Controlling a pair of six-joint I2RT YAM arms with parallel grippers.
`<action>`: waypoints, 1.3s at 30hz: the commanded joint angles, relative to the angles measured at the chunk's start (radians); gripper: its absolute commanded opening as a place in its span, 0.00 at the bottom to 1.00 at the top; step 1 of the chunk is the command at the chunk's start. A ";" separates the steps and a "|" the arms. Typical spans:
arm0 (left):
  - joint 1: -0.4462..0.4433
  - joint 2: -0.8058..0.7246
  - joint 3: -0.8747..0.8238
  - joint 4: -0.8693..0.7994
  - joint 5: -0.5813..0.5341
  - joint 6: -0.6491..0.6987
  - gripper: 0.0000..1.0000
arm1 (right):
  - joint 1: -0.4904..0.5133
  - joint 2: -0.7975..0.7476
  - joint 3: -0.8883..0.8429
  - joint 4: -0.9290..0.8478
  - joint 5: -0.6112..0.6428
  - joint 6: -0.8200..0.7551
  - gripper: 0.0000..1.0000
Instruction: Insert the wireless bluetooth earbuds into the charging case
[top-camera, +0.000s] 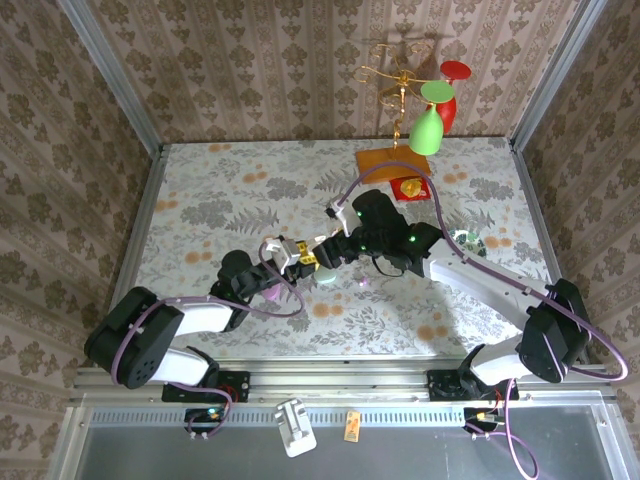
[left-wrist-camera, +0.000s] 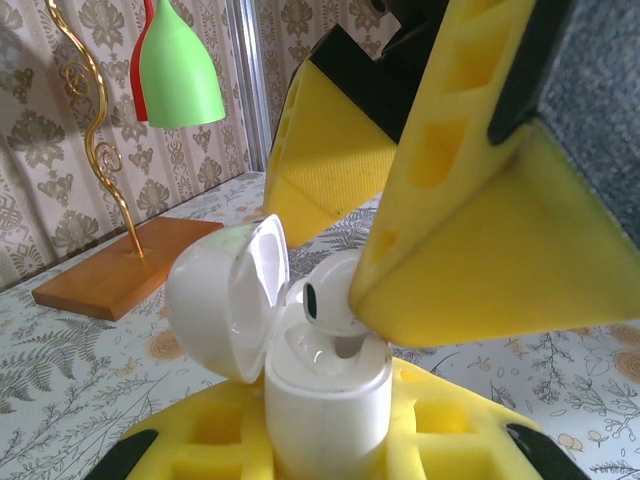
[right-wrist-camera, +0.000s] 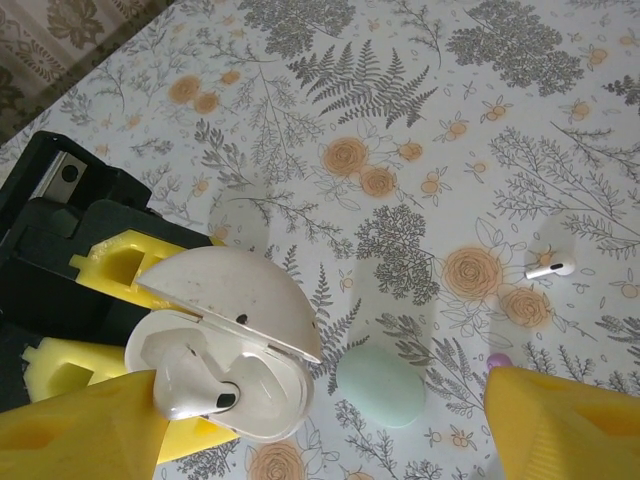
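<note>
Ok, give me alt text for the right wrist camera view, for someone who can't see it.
An open white oval charging case, gripped by the left gripper, holds a white earbud not fully seated, with the right gripper's yellow fingers spread wide either side. On the floral table lie a mint oval case and another white earbud.

Flower-patterned table (top-camera: 230, 200), ringed by walls of damask wallpaper (top-camera: 250, 70). At the far edge an orange wooden board (top-camera: 385, 160) carries a curling gold wire stand (top-camera: 398, 75), with a green cup (top-camera: 428, 128) and a red cup (top-camera: 452, 85) upside down at the stand. A mint oval pebble (right-wrist-camera: 380, 385) lies mid-table. Just beside the board sits a small red-and-yellow item (top-camera: 410, 187), possibly a toy.
</note>
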 joint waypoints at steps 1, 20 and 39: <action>-0.006 -0.033 0.009 0.032 -0.001 -0.003 0.00 | -0.007 -0.020 0.001 -0.053 0.058 -0.023 0.83; -0.001 -0.050 0.026 0.013 0.006 -0.002 0.00 | -0.029 -0.108 -0.033 -0.075 0.103 -0.013 0.82; -0.001 -0.057 0.027 0.004 0.008 0.001 0.00 | -0.012 -0.113 -0.061 0.069 -0.115 0.014 0.94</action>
